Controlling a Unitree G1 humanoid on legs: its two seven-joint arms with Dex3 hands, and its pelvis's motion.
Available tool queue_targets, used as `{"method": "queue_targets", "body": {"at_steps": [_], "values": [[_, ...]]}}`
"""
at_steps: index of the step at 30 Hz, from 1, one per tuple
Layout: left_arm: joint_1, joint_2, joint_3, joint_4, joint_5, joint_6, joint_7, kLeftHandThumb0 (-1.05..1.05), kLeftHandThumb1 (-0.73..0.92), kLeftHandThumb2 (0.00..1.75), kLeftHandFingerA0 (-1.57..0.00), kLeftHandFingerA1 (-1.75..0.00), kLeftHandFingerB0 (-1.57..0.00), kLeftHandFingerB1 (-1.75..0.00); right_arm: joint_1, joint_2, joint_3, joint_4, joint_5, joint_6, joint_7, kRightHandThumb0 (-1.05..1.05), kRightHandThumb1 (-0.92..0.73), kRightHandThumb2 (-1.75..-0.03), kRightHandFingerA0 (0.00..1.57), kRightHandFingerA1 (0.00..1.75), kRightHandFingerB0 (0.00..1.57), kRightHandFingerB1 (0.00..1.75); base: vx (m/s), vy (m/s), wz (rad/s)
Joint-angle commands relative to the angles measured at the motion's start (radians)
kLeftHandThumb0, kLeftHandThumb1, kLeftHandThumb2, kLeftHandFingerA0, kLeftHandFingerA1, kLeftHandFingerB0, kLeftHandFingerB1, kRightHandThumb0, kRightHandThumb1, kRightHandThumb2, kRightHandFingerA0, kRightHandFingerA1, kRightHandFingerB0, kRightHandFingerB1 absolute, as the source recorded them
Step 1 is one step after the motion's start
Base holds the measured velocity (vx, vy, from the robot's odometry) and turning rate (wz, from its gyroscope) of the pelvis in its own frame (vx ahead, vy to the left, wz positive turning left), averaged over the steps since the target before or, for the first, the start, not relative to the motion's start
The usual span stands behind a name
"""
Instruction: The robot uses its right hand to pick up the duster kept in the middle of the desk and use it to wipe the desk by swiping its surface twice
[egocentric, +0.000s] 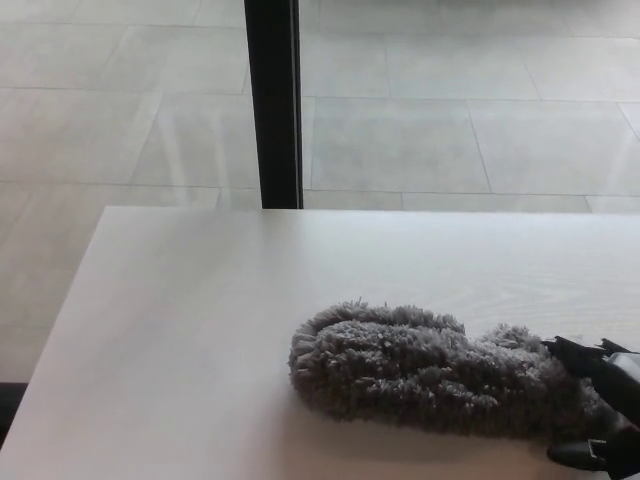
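Note:
A fluffy grey duster (430, 370) lies flat on the white desk (200, 320), right of the middle and near the front edge. My black right hand (600, 405) comes in at the lower right corner, at the duster's right end. One finger lies over the top of the fluff and another shows low beside it, with the duster's end between them. Whether they grip it firmly is not visible. The left hand does not show.
A black vertical post (272, 100) stands behind the desk's far edge. Beyond it is a tiled grey floor (450, 110). The desk's left edge runs diagonally toward the lower left.

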Motion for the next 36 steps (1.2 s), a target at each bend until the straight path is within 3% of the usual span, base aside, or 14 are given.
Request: {"method": "queue_targets", "body": {"at_steps": [1,8,9,11,20,21,25,26,28,29,31,32,33,36], "values": [[0.006,0.01,-0.005,-0.008,-0.019,-0.025,0.002,-0.6,0.37,0.72,-1.05,-1.36,-0.68,-0.58,0.006,0.045,0.067,0.039,-0.156,-0.073,-0.2,-0.22,-0.87,-0.67,0.72,0.75,0.47,0.36,0.0,0.0,0.0],[0.005,0.013,-0.019,-0.002,-0.01,-0.029,0.0,-0.6,0.36,0.73,-1.0,-1.32,-0.67,-0.58,0.038,0.1,0.071,0.065,-0.166,-0.182,-0.361,-0.12,-0.69,-0.92,0.81,1.17,0.6,0.5,0.0,0.0,0.0],[0.007,0.014,-0.026,-0.002,-0.003,-0.035,-0.001,-0.52,0.45,0.54,-0.95,-1.34,-0.73,-0.48,0.038,0.102,0.075,0.066,-0.172,-0.189,-0.373,-0.12,-0.69,-0.95,0.8,1.28,0.59,0.54,0.0,0.0,0.0],[0.002,0.011,-0.016,-0.001,-0.018,-0.029,-0.002,-0.57,0.37,0.72,-1.02,-1.35,-0.66,-0.59,0.037,0.101,0.091,0.061,-0.21,-0.186,-0.43,-0.13,-0.7,-0.86,0.76,1.55,0.6,0.6,0.0,0.0,0.0],[-0.008,0.013,-0.024,0.006,-0.021,-0.022,-0.002,-0.59,0.37,0.72,-1.05,-1.35,-0.68,-0.58,0.018,0.078,0.175,0.102,-0.337,-0.167,-0.649,-0.14,-0.64,-0.91,0.81,1.6,0.83,0.77,0.0,0.0,0.0],[-0.007,0.016,-0.043,0.005,-0.001,-0.021,0.006,-0.54,0.46,0.54,-0.96,-1.32,-0.73,-0.48,0.022,0.065,0.199,0.104,-0.367,-0.149,-0.666,-0.15,-0.61,-1.0,0.78,1.6,0.86,0.88,0.0,0.0,0.0],[-0.013,0.017,-0.045,0.005,-0.004,-0.021,0.003,-0.52,0.46,0.54,-0.97,-1.28,-0.73,-0.49,0.016,0.051,0.255,0.124,-0.429,-0.143,-0.767,-0.11,-0.49,-1.16,0.8,1.56,0.88,1.2,0.0,0.0,0.0],[-0.015,0.017,-0.05,0.007,0.001,-0.024,0.008,-0.54,0.44,0.55,-0.96,-1.21,-0.75,-0.49,0.008,0.046,0.291,0.138,-0.471,-0.14,-0.834,-0.1,-0.49,-1.14,0.78,1.63,0.82,1.44,0.0,0.0,0.0],[-0.015,0.018,-0.047,0.005,-0.005,-0.023,0.004,-0.52,0.45,0.54,-0.95,-1.28,-0.75,-0.49,-0.009,0.04,0.354,0.15,-0.547,-0.118,-0.946,-0.21,-0.59,-0.87,0.77,1.68,0.8,1.3,0.0,0.0,0.0],[-0.013,0.02,-0.05,0.003,-0.003,-0.026,0.0,-0.55,0.46,0.56,-0.94,-1.24,-0.74,-0.48,-0.021,0.038,0.386,0.156,-0.577,-0.104,-0.987,-0.19,-0.61,-0.82,0.87,1.7,0.79,1.36,0.0,0.0,0.0],[-0.01,0.024,-0.052,-0.002,-0.004,-0.029,-0.01,-0.55,0.47,0.54,-0.93,-1.33,-0.73,-0.48,-0.037,0.033,0.427,0.162,-0.613,-0.082,-1.021,-0.22,-0.61,-0.89,0.77,1.7,0.75,1.47,0.0,0.0,0.0],[-0.013,0.02,-0.046,-0.001,-0.01,-0.03,-0.006,-0.54,0.46,0.54,-0.94,-1.34,-0.74,-0.49,-0.046,0.026,0.448,0.163,-0.632,-0.073,-1.03,-0.16,-0.58,-0.9,0.84,1.75,0.67,1.5,0.0,0.0,0.0],[-0.014,0.018,-0.045,-0.003,-0.011,-0.031,-0.001,-0.55,0.44,0.55,-0.87,-1.27,-0.76,-0.5,-0.057,0.021,0.473,0.167,-0.652,-0.072,-1.045,-0.18,-0.49,-0.93,0.8,1.7,0.76,1.51,0.0,0.0,0.0],[-0.019,0.021,-0.053,-0.003,-0.004,-0.025,0.0,-0.57,0.45,0.56,-0.89,-1.29,-0.73,-0.49,-0.085,0.017,0.546,0.169,-0.703,-0.061,-1.099,-0.2,-0.49,-1.05,0.88,1.73,0.75,1.42,0.0,0.0,0.0]]}}
